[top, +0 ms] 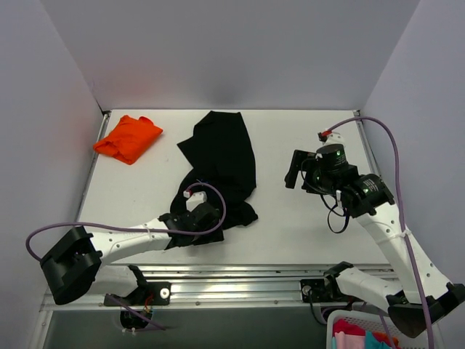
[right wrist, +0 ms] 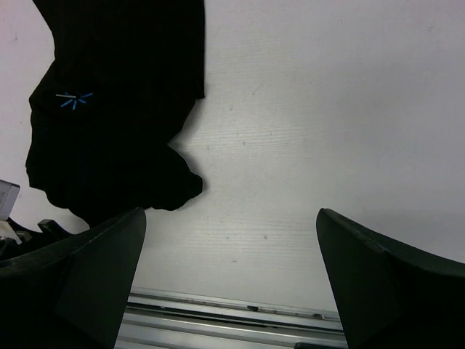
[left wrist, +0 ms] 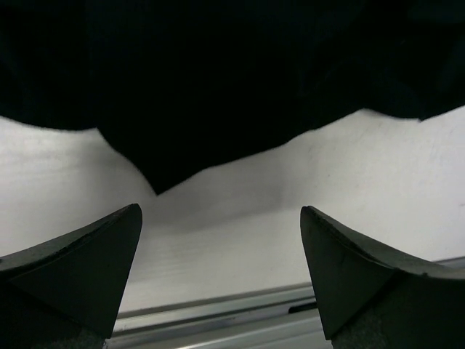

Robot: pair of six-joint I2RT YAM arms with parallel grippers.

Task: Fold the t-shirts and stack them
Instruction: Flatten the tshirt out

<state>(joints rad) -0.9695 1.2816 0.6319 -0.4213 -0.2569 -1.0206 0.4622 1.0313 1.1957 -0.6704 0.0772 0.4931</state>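
Observation:
The black t-shirt [top: 219, 156] lies crumpled and unfolded in the middle of the white table [top: 290, 233]. The orange t-shirt [top: 128, 138] lies folded at the far left corner. My left gripper [top: 192, 220] hovers over the black shirt's near edge. In the left wrist view it [left wrist: 221, 243] is open and empty, with the black shirt [left wrist: 218, 73] just beyond its fingertips. My right gripper [top: 298, 171] is raised to the right of the black shirt. In the right wrist view it [right wrist: 231, 251] is open and empty over bare table, with the black shirt [right wrist: 116, 109] to its upper left.
A metal rail [top: 247, 273] runs along the table's near edge and also shows in the right wrist view [right wrist: 232, 309]. A white basket [top: 341, 320] with coloured cloth stands below the table at the bottom right. Grey walls enclose the table on three sides.

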